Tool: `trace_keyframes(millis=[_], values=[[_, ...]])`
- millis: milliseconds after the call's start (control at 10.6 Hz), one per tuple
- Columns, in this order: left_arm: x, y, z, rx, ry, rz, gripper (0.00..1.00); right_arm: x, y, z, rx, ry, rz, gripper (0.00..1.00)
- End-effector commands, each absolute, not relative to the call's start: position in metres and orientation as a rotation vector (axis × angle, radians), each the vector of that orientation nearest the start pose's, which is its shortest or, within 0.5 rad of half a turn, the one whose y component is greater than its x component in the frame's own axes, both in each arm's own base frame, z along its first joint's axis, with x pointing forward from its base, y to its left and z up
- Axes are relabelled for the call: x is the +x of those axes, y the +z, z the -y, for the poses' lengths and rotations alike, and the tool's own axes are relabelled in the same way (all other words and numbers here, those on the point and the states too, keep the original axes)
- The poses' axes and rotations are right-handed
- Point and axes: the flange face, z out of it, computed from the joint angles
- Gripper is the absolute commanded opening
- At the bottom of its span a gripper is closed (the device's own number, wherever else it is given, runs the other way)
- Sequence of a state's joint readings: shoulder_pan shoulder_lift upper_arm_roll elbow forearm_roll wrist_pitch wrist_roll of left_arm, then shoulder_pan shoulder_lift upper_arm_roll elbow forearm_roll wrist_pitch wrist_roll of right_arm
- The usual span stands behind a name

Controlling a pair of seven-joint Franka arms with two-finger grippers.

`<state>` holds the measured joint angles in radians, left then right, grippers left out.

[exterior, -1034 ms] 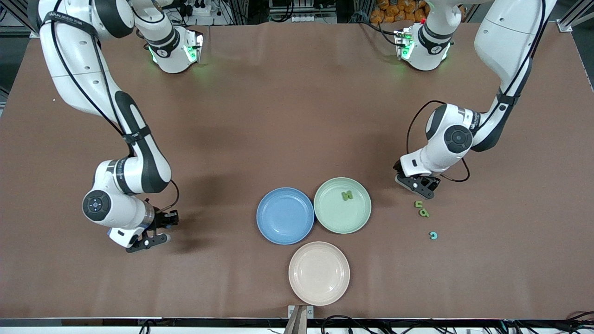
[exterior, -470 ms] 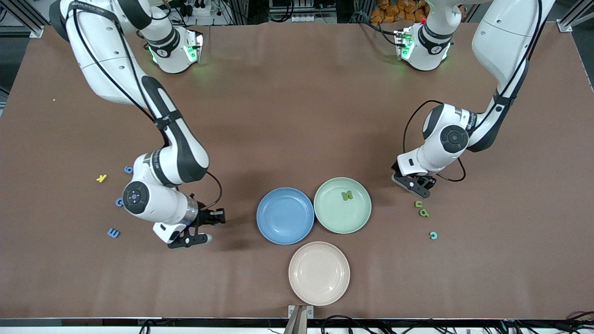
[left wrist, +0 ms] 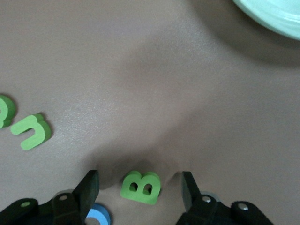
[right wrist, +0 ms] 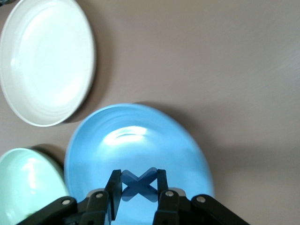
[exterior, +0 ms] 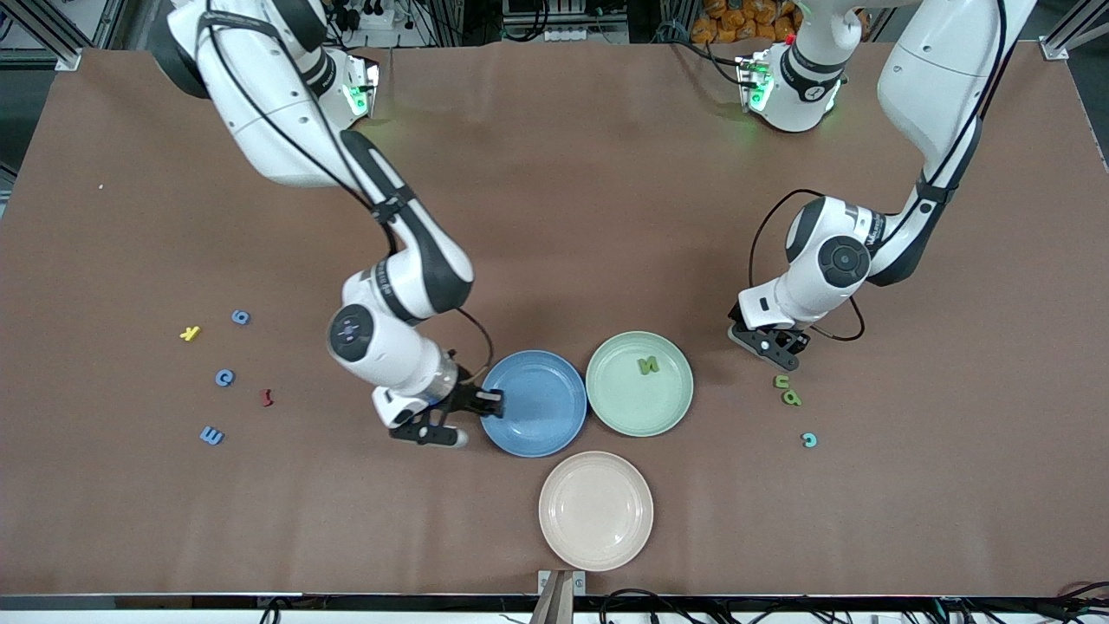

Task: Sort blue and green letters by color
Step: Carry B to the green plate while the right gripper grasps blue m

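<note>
R claw [right wrist: 136, 190] moved w/ X [right wrist: 138, 183], 3 plates [exterior: 596, 555]

Fingers [right wrist: 113, 187] pinch blue X [right wrist: 138, 183] over blue plate [right wrist: 178, 145].

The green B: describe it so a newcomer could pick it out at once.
Start at the green plate and go toward the left arm's end of the table, where the left gripper hangs low with open fingers. The green B lies flat between them. Unlike the green U beside it, it has two holes.
</note>
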<state>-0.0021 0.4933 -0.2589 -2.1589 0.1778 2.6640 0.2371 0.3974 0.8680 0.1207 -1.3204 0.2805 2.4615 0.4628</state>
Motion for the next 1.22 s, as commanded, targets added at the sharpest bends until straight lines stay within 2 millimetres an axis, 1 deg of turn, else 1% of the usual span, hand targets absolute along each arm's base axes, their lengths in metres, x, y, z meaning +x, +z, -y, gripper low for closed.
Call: trace_keyframes(millis=[0, 94, 188, 282, 376, 470, 564, 658, 752, 846, 940, 1034, 1128], values=[[0.547, 0.171, 0.155, -3.009, -0.075, -1.016, 0.67, 0.679, 0.237, -0.399, -2.645, -0.192, -0.445, 0.25], [0.548, 0.168, 0.154, -3.012, -0.071, -1.013, 0.62, 0.677, 0.232, -0.399, -2.647, -0.183, -0.463, 0.99], [0.549, 0.167, 0.153, -3.015, -0.071, -1.006, 0.52, 0.677, 0.231, -0.399, -2.659, -0.193, -0.436, 1.00], [0.549, 0.167, 0.151, -3.017, -0.068, -0.999, 0.35, 0.678, 0.234, -0.397, -2.665, -0.205, -0.426, 1.00], [0.550, 0.168, 0.150, -3.017, -0.073, -0.996, 0.20, 0.686, 0.241, -0.383, -2.665, -0.211, -0.444, 1.00], [0.550, 0.170, 0.149, -3.014, -0.076, -1.001, 0.00, 0.690, 0.241, -0.370, -2.682, -0.188, -0.457, 1.00], [0.551, 0.170, 0.150, -3.014, -0.078, -1.000, 0.00, 0.701, 0.240, -0.341, -2.733, -0.170, -0.435, 1.00], [0.555, 0.175, 0.152, -3.013, -0.097, -1.000, 0.00, 0.714, 0.243, -0.297, -2.810, -0.136, -0.381, 1.00], [0.558, 0.178, 0.154, -3.011, -0.112, -1.003, 0.00, 0.723, 0.241, -0.256, -2.855, -0.076, -0.317, 1.00], [0.567, 0.186, 0.161, -3.010, -0.149, -1.000, 0.00, 0.730, 0.242, -0.219, -2.894, -0.030, -0.254, 1.00], [0.576, 0.198, 0.178, -3.010, -0.200, -1.015, 0.00, 0.736, 0.239, -0.177, -2.957, -0.001, -0.198, 1.00], [0.588, 0.207, 0.195, -3.014, -0.252, -1.021, 0.00, 0.740, 0.237, -0.146, -3.034, 0.008, -0.115, 1.00], [0.601, 0.215, 0.207, -3.019, -0.299, -1.015, 0.00, 0.744, 0.237, -0.118, -3.106, -0.004, -0.064, 1.00]])
